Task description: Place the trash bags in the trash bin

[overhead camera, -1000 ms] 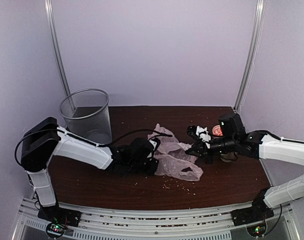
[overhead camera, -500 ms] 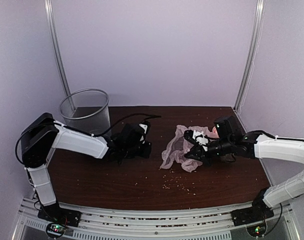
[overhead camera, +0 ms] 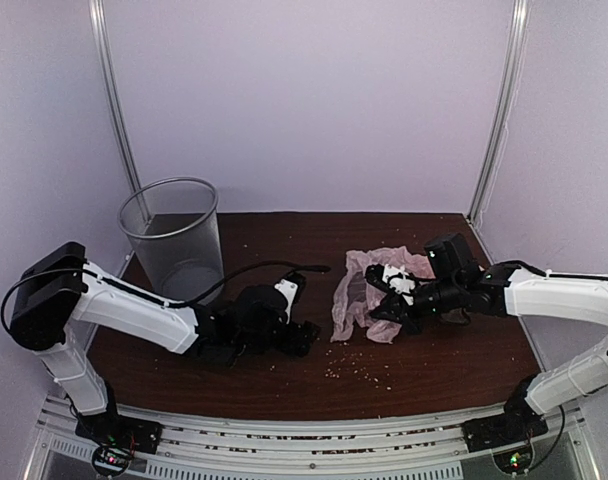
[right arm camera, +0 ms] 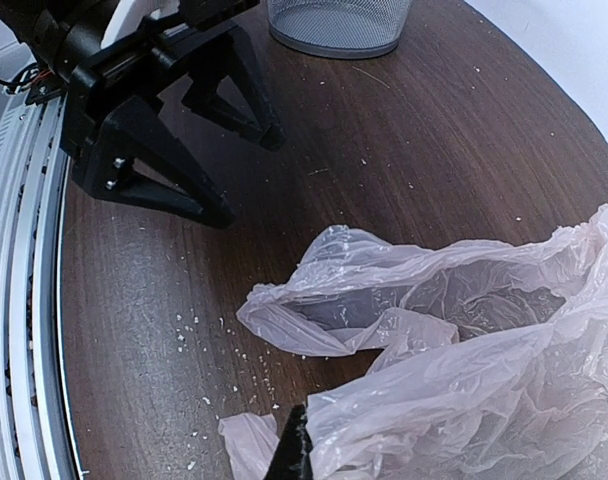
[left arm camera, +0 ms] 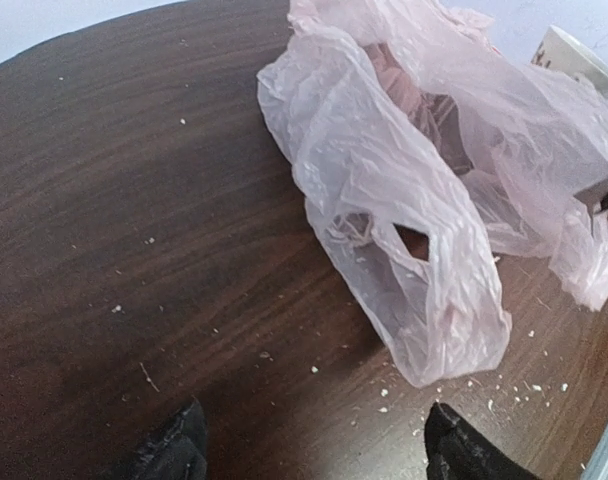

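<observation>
The trash bag (overhead camera: 369, 292) was thin, pinkish-white, see-through film, heavily wrinkled, with a loop handle hole showing in the left wrist view (left arm camera: 412, 242). It lay crumpled on the right half of the table (overhead camera: 284, 235), just left of a cream mug (left arm camera: 574, 55). The right tool (overhead camera: 382, 300) was clenched on the bag's right side, with film bunched over its fingers. The left tool (overhead camera: 302, 336) sat released and empty, low over the table just left of the bag, not touching it. The trash bin (overhead camera: 174, 240) stood upright at the far left corner, well apart from the bag, with bare wood between them. Crumbs (overhead camera: 359, 372) dotted the near side.
</observation>
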`<control>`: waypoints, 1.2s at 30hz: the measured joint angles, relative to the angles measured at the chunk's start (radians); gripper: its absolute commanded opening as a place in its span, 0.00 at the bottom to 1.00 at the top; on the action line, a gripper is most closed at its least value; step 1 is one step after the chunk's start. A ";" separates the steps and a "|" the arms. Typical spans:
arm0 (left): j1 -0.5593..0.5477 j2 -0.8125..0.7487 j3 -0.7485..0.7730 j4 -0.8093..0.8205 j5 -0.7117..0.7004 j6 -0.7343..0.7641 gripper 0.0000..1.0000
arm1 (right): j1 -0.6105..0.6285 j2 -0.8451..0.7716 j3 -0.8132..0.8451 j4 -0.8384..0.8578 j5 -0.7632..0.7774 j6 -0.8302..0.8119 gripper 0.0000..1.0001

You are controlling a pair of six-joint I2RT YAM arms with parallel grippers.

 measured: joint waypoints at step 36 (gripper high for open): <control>-0.048 0.311 0.201 0.196 0.034 -0.108 0.01 | 0.000 -0.012 0.000 -0.014 0.023 -0.044 0.00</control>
